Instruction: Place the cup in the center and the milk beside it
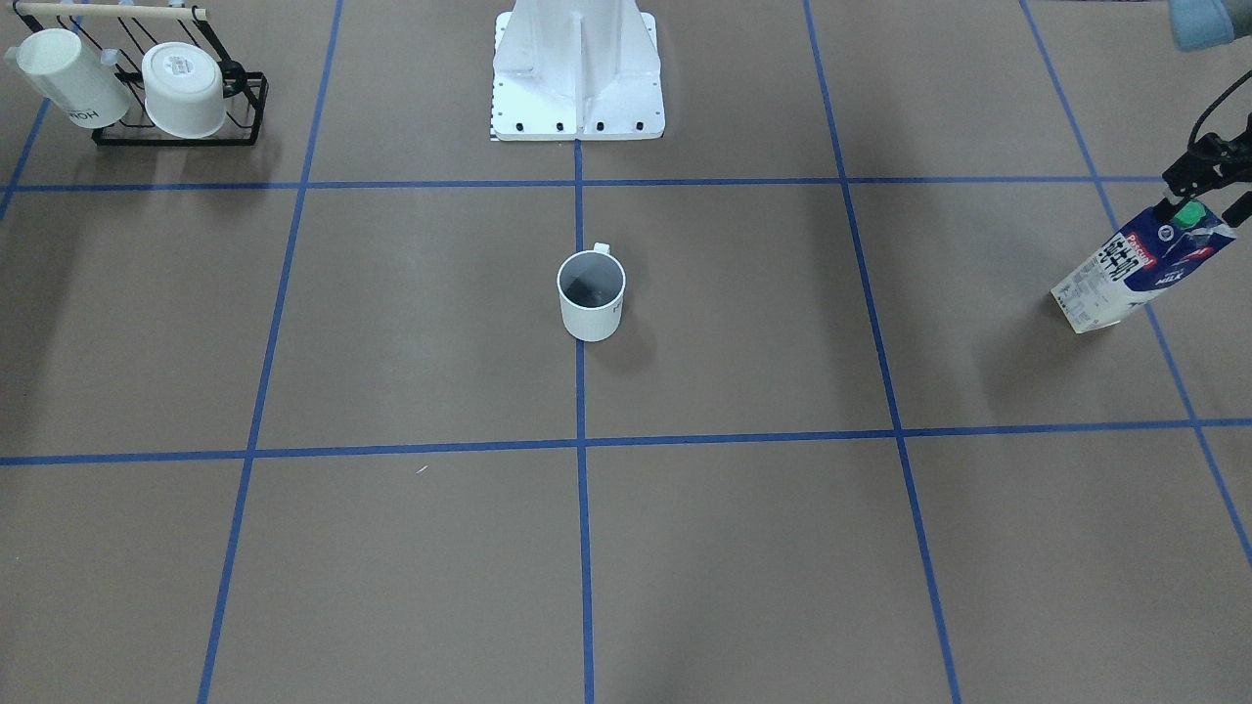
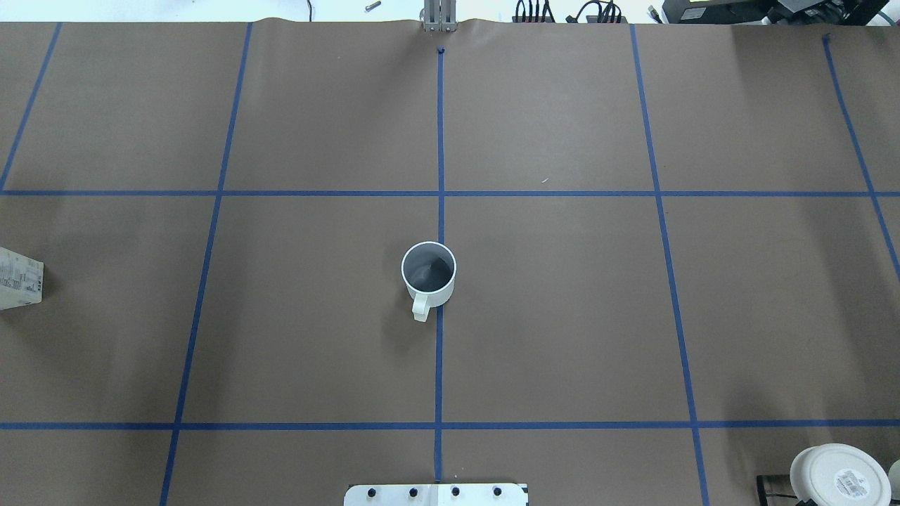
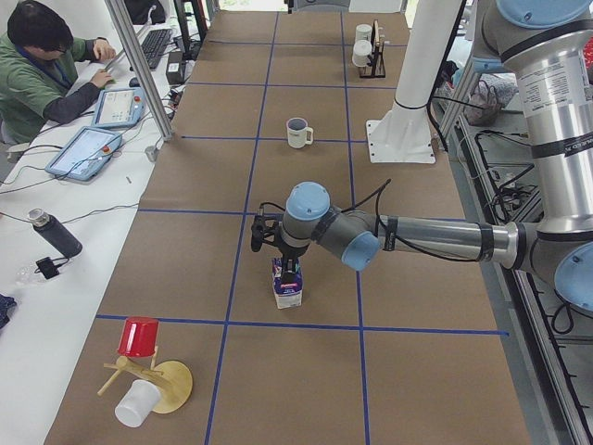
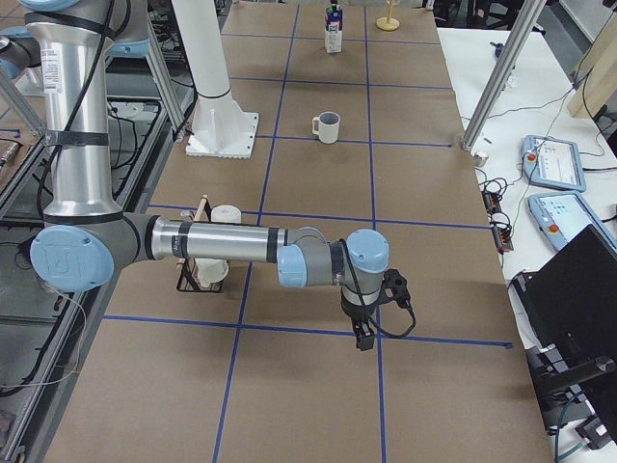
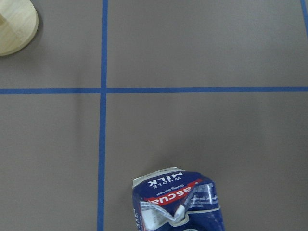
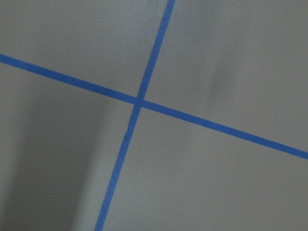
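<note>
The cup (image 1: 591, 295), a small white mug with a dark grey inside, stands upright on the center (image 1: 581, 391) of the brown surface, on the blue tape line, and also shows in the overhead view (image 2: 429, 274). The milk (image 1: 1140, 269), a blue and white carton with a green cap, stands on the surface far toward the robot's left; only its base shows at the overhead view's left edge (image 2: 17, 279). My left gripper (image 1: 1201, 207) sits over the milk's top (image 5: 178, 202), fingers open. My right gripper (image 4: 364, 338) hangs above a tape crossing; I cannot tell its state.
A black rack (image 1: 176, 132) with a taller lettered white cup (image 1: 68, 78) and a wide white cup (image 1: 184, 90) stands near the robot's white base (image 1: 577, 78). A wooden stand (image 3: 157, 385) with a red cup lies beyond the milk. An operator (image 3: 42, 56) sits at a side desk.
</note>
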You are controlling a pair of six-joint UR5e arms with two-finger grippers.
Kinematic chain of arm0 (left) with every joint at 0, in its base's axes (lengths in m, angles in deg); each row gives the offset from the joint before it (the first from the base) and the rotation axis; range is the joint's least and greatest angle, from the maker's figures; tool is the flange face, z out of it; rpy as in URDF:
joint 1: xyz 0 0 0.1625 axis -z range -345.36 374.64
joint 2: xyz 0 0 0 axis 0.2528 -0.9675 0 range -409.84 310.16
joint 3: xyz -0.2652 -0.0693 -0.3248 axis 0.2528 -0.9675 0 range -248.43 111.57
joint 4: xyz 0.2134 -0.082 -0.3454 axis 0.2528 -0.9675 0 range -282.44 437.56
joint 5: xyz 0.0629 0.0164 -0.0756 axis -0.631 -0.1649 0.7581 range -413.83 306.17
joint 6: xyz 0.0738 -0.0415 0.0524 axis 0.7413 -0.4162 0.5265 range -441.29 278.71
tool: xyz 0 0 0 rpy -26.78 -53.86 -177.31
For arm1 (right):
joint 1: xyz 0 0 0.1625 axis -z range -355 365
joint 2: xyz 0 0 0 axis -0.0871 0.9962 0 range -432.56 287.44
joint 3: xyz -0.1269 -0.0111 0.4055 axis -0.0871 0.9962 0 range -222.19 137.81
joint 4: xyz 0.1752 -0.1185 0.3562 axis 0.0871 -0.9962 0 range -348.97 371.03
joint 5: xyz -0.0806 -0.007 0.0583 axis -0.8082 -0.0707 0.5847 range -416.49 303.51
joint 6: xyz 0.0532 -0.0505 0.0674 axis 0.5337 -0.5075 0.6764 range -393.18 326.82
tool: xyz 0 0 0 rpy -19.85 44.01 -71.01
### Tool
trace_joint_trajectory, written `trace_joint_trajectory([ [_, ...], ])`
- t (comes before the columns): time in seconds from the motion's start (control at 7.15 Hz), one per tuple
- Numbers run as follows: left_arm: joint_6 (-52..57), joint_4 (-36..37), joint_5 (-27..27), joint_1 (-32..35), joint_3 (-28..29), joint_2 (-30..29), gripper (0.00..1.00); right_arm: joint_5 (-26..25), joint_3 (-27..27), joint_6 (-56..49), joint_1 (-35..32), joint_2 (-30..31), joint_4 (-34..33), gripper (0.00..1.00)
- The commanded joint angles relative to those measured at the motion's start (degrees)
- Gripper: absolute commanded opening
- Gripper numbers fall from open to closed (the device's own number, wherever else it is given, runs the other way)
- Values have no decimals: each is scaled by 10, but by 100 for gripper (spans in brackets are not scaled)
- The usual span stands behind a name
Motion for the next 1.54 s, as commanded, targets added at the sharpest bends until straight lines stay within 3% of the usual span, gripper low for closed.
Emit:
trace_joint_trajectory([
  [0.0, -20, 1, -25, -25, 19, -23, 98, 0, 1, 4, 0, 1, 0, 100],
  [0.7, -7, 2, -65, -54, 38, -29, 97, 0, 1, 5, 0, -1, 1, 100],
  [0.84, 1, 2, -65, -55, 38, -28, 92, 0, 1, 6, 0, -1, 1, 100],
  [0.98, 19, 2, -65, -55, 39, -27, 72, 0, 5, 6, 0, -1, 1, 100],
  [1.12, 36, 2, -65, -55, 41, -27, 43, 0, 5, 6, 0, -1, 1, 100],
  [1.4, 43, 2, -65, -55, 41, -27, 22, 0, 5, 6, 0, -1, 1, 100],
])
